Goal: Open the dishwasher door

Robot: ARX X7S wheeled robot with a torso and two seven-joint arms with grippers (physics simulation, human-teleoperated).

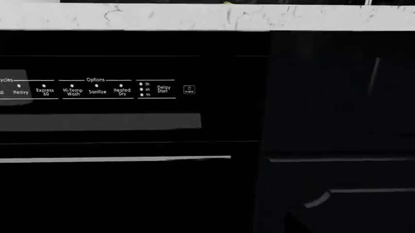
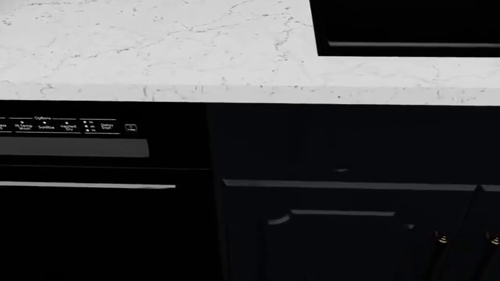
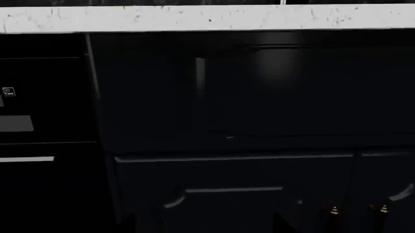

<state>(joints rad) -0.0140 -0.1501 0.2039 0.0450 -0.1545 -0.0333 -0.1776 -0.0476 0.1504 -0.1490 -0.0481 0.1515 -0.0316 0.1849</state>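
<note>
Dishwasher door (image 2: 93,222) shut — neither claw visible, so their state is anyone's guess.
Risk: the arm drifts right and hooks the navy cabinet's upright handle (image 2: 279,219) instead of the silver bar handle (image 2: 86,185).

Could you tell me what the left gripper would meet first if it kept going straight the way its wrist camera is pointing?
Probably the dishwasher door, around its grey recessed strip above the silver bar handle; the gripper itself is out of view, so depth is unclear.

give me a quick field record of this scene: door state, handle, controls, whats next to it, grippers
door: dishwasher door appears shut, flush with the front
handle: silver bar handle horizontal, below the grey recessed strip
controls: white labels along the top
right of it: dark cabinet door with upright handle
above: white marble countertop, black cooktop set in it
grippers: neither clearly visible
</note>
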